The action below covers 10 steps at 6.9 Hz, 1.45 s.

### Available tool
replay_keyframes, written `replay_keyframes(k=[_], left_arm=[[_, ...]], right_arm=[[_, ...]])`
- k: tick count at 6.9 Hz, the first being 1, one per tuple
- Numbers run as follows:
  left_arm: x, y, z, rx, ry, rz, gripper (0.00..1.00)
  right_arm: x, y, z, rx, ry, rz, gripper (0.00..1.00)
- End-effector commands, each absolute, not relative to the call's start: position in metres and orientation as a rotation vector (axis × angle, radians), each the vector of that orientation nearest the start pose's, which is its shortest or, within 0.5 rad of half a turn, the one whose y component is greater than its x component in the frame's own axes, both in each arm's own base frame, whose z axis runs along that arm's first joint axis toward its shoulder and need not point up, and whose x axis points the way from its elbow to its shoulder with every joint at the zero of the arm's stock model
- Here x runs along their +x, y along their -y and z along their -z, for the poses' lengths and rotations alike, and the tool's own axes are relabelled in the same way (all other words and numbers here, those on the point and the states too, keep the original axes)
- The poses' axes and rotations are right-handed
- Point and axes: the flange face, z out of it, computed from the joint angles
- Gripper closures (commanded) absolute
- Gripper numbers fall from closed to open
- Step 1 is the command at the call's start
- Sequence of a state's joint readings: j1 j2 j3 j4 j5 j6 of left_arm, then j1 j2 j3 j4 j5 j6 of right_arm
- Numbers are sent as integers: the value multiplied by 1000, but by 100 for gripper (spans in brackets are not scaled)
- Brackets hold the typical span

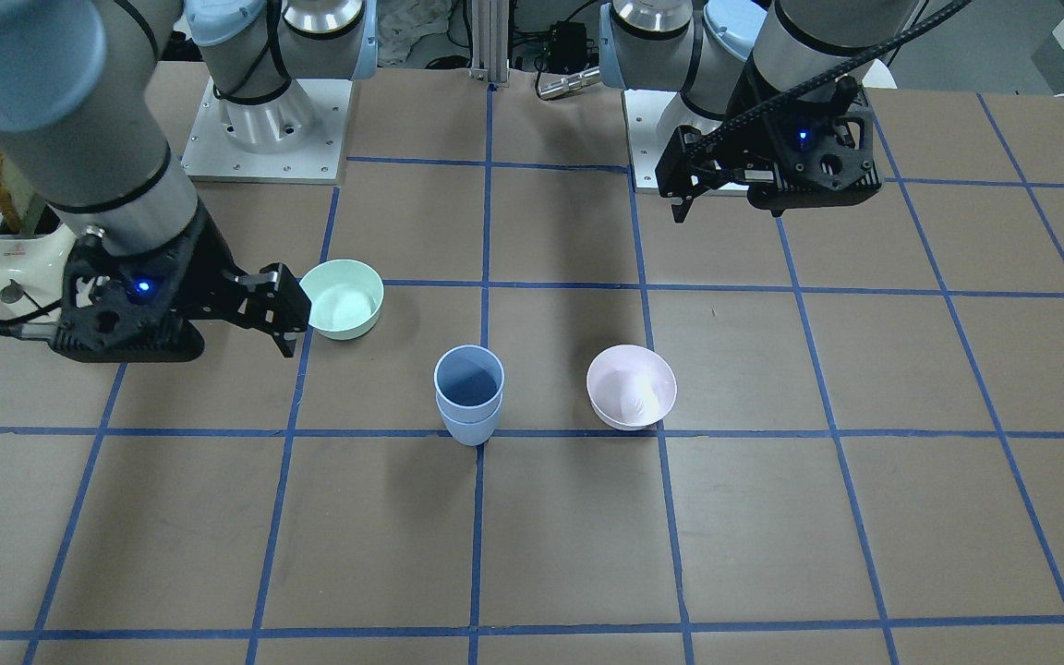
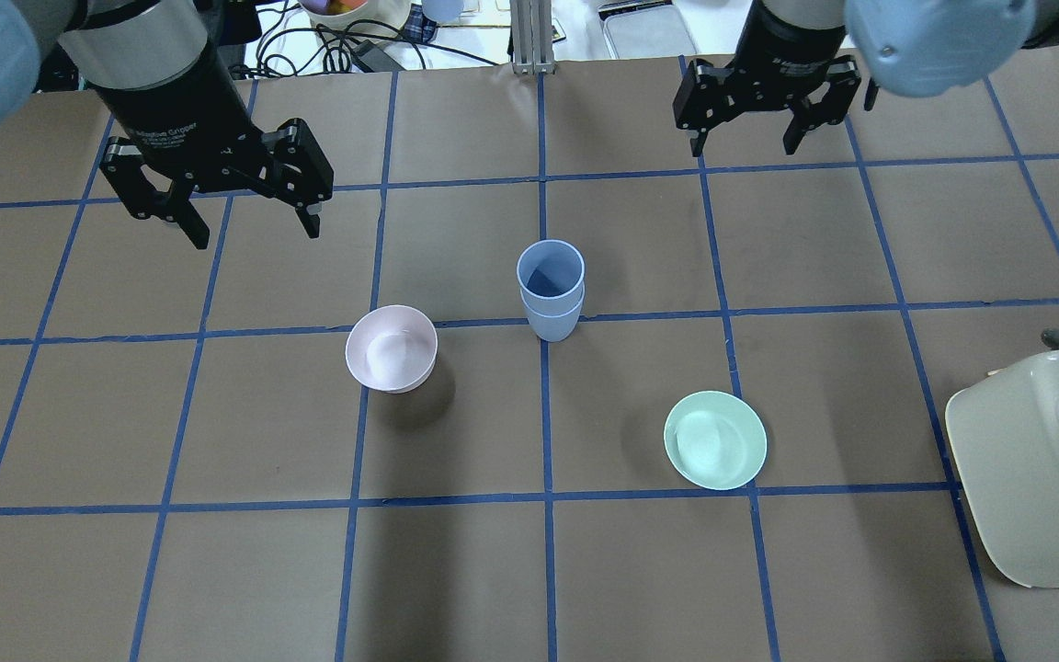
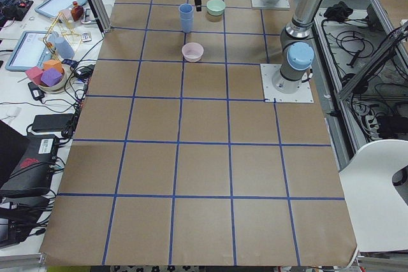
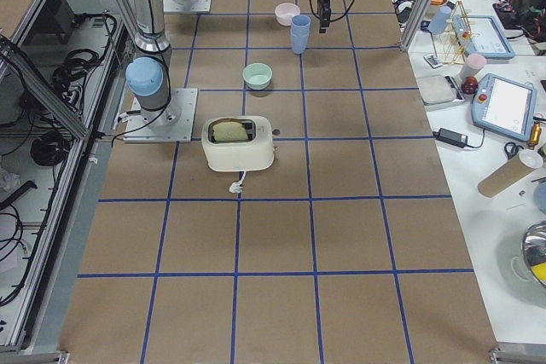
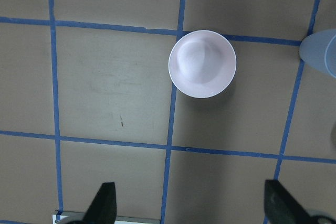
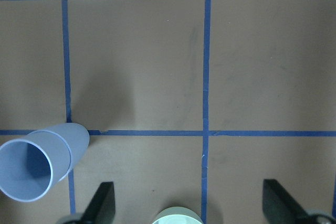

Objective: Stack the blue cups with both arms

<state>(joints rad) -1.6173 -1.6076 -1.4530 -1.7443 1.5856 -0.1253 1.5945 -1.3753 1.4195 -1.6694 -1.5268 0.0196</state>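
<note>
The two blue cups (image 2: 551, 285) stand nested one inside the other, upright, at the table's middle; the stack also shows in the front view (image 1: 469, 392) and at the lower left of the right wrist view (image 6: 39, 166). My left gripper (image 2: 256, 234) is open and empty, high above the table, off to the left of the stack; it also shows in the front view (image 1: 726, 211). My right gripper (image 2: 743, 147) is open and empty, raised to the right of the stack; it also shows in the front view (image 1: 287, 319). Neither gripper touches a cup.
A pale pink bowl (image 2: 392, 348) sits left of the stack, below my left gripper (image 5: 190, 192) in the wrist view. A mint-green bowl (image 2: 714, 439) sits on the right, nearer the robot. A cream toaster (image 2: 1035, 469) stands at the right edge.
</note>
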Motion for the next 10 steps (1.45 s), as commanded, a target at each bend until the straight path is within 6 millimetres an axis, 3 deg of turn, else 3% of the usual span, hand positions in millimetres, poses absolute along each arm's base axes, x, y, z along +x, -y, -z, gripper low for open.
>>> replay_keyframes(k=[1, 2, 10], left_arm=[[-162, 494, -513, -94, -3133, -84, 0], [-163, 503, -504, -89, -3135, -55, 0], [-163, 504, -507, -91, -3134, -47, 0]], right_arm=[[140, 548, -507, -8, -3089, 142, 0], [137, 548, -507, -20, -3093, 138, 0], [130, 546, -506, -37, -3112, 104, 0]])
